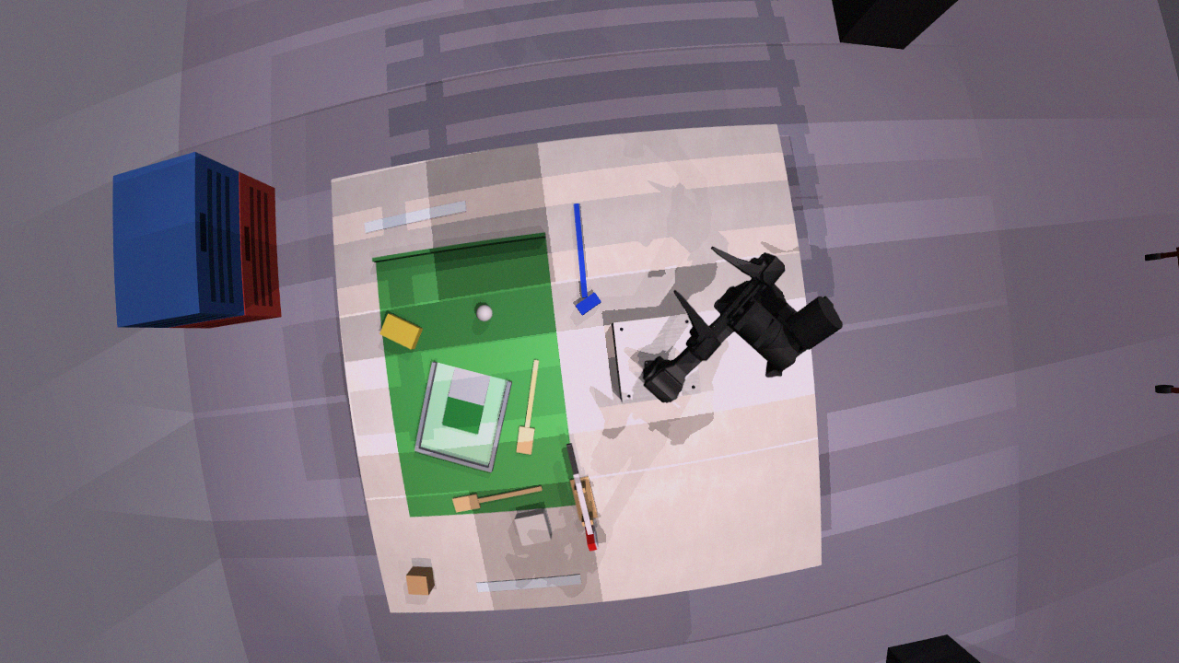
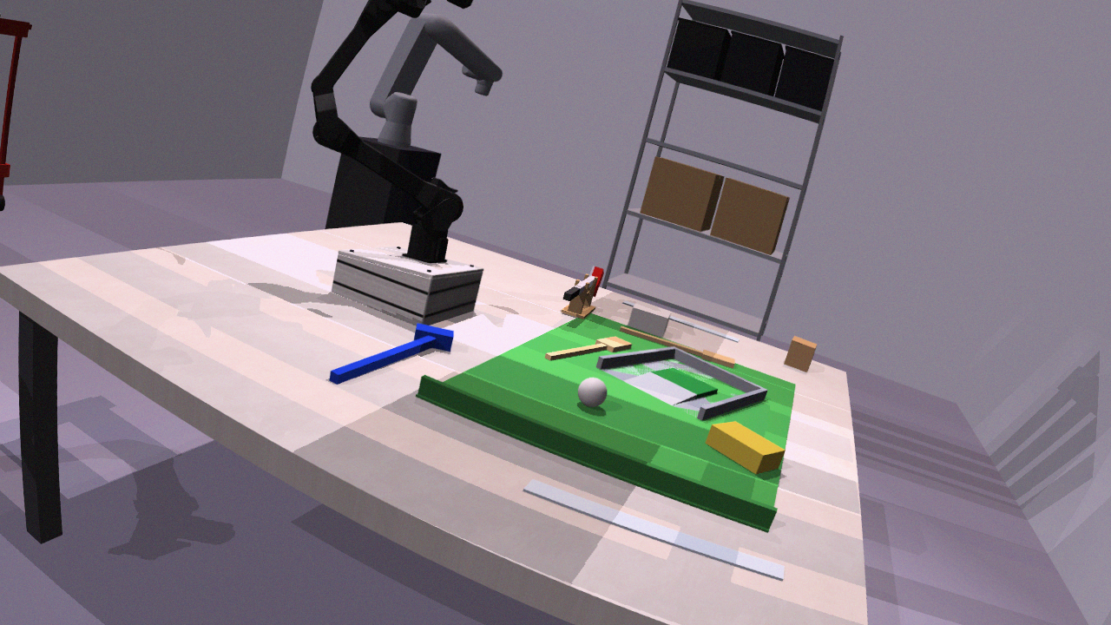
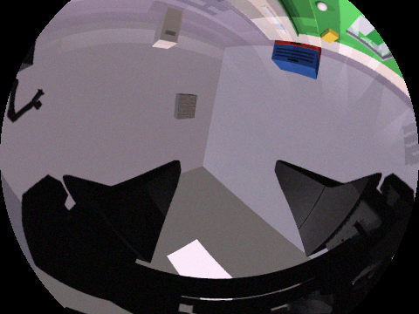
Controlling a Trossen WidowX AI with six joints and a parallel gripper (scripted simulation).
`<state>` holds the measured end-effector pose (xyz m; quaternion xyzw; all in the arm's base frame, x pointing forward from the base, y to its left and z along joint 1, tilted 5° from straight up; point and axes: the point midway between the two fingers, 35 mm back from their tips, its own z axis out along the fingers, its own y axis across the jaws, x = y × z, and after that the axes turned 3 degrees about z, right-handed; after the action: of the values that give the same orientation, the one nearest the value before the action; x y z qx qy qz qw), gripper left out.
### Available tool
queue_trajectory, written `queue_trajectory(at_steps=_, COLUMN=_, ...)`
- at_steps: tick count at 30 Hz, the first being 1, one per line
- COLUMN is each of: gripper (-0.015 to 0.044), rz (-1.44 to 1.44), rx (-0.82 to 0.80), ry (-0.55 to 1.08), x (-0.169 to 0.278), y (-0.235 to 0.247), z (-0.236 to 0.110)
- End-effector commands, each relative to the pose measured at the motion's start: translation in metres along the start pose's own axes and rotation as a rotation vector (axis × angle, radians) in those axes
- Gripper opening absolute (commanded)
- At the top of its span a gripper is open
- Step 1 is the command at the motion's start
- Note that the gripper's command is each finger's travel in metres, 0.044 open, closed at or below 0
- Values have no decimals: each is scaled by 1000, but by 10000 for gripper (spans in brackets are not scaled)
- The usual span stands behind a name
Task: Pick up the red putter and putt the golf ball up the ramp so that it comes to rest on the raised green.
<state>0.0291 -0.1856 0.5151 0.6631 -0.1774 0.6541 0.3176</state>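
Observation:
A slim bar with a red end (image 1: 590, 543) (image 2: 597, 275), pale shaft and black other end rests on a small wooden stand (image 2: 578, 311), by the mat's corner nearest the grey block. No other red putter shows. The white golf ball (image 1: 484, 312) (image 2: 592, 391) (image 3: 321, 6) lies on the green mat (image 1: 495, 280) (image 2: 512, 380). The pale ramp (image 1: 470, 385) (image 2: 667, 391) leads to the raised green (image 1: 463, 414) (image 2: 683, 380), with a grey wall (image 1: 453, 459) around it. My gripper (image 1: 694, 270) (image 3: 230, 166) is open and empty, high above the table; its fingertips are out of the exterior view.
A blue putter (image 1: 580, 247) (image 2: 384, 357) lies beside the mat. Two tan putters (image 1: 531, 400) (image 1: 510, 494) lie on it, near the walled green. A yellow block (image 1: 401, 331) (image 2: 746, 446) (image 3: 330, 36) is at its edge. A grey block (image 1: 534, 526) (image 2: 648, 319) and brown block (image 1: 419, 581) (image 2: 799, 353) stand beyond.

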Motion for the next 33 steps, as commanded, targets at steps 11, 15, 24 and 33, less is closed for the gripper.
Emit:
queue_trajectory(at_steps=11, gripper=440, rz=-975, rx=148, ry=257, x=45, y=-152, z=0)
queue_trajectory(at_steps=15, gripper=440, rz=-1385, rx=222, ry=394, x=43, y=-224, z=-1)
queue_trajectory(at_steps=24, gripper=440, rz=-2107, rx=383, ry=739, x=1, y=-352, z=-9)
queue_trajectory(at_steps=33, gripper=440, rz=-2658, rx=622, ry=1265, x=-91, y=-457, z=-28)
